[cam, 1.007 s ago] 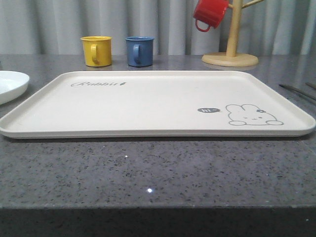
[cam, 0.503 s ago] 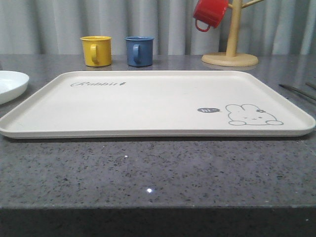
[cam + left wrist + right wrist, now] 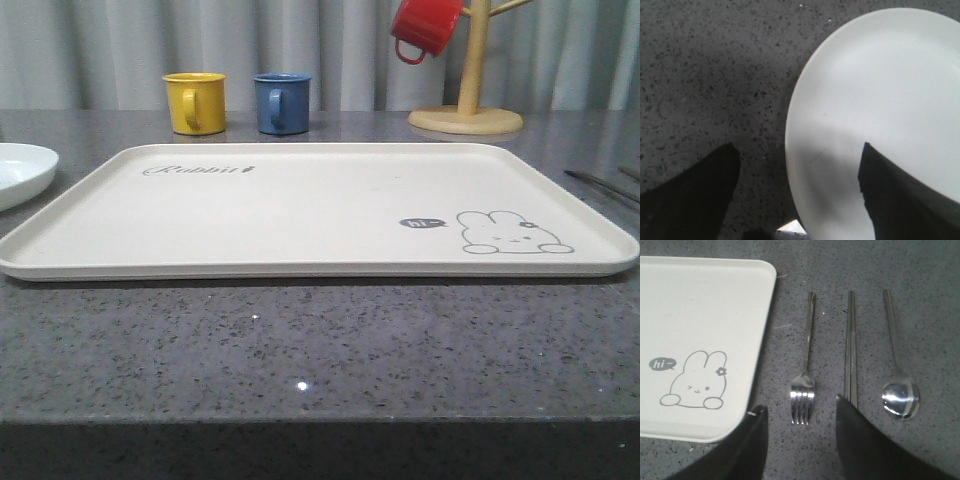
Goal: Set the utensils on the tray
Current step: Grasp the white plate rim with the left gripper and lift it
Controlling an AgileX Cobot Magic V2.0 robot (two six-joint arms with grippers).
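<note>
From the front camera I see the tray [image 3: 300,215] lying flat on the grey table [image 3: 300,350], its surface bare, with the white plate [image 3: 20,172] off its left end. Behind it stand a yellow mug [image 3: 195,102] and a blue mug [image 3: 282,103]; a red mug [image 3: 424,28] hangs on the wooden mug stand [image 3: 468,112].

On my left wrist camera, the left gripper [image 3: 795,172] hangs with its fingers spread wide, one over the plate's edge (nothing between them).

On my right wrist camera, the right gripper [image 3: 800,427] is also wide apart, holding nothing, above the fork [image 3: 805,375] tines. The fork, chopsticks [image 3: 850,347] and spoon [image 3: 897,365] lie side by side on the table beside the tray's bunny corner
</note>
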